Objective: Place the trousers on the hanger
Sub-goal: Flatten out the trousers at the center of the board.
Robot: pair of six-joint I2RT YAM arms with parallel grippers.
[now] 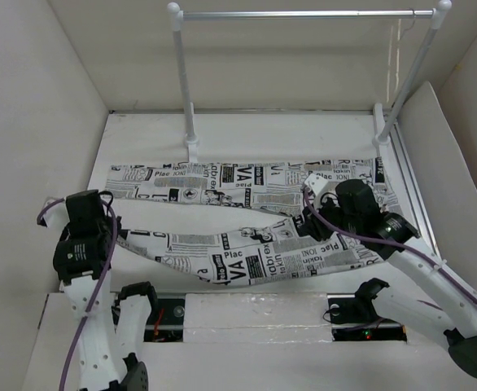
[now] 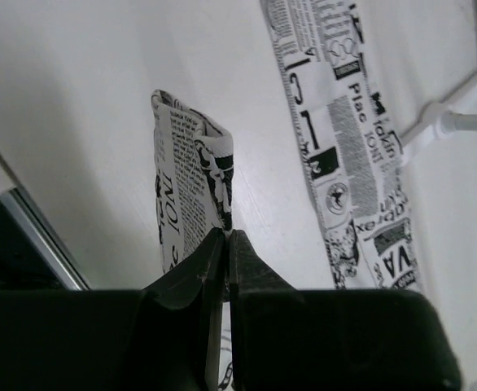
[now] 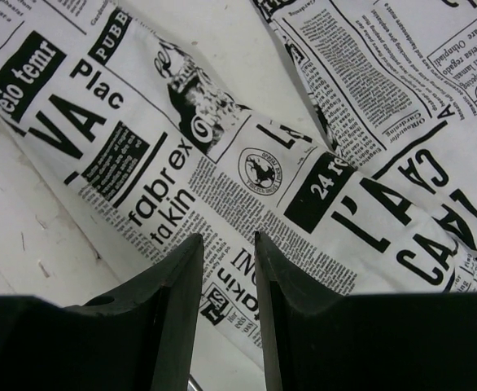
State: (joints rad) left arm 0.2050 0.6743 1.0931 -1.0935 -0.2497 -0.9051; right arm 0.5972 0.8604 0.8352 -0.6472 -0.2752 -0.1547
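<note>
Task is standing at an early stage. The trousers (image 1: 247, 244) are lying on the table (image 1: 263, 134), both legs spread out leftward and meeting at the right. The hanger (image 1: 396, 57) is hanging untouched at the right end of the rail (image 1: 304, 14), well apart from the cloth. Nothing is draped over it yet; by my judgement the lifting, the carrying across and the threading over the hanger bar are all remaining.

The left pincer (image 2: 226, 238) is clamping tight on a folded end of the near leg, which is standing up from the table above the fingertips. The far leg is lying flat to its right.

The right pincer (image 3: 225, 240) is held well above the printed cloth near where the legs join, its jaws narrowly apart with fabric showing in the gap. Whether it is pinching that fabric, I cannot tell.
</note>
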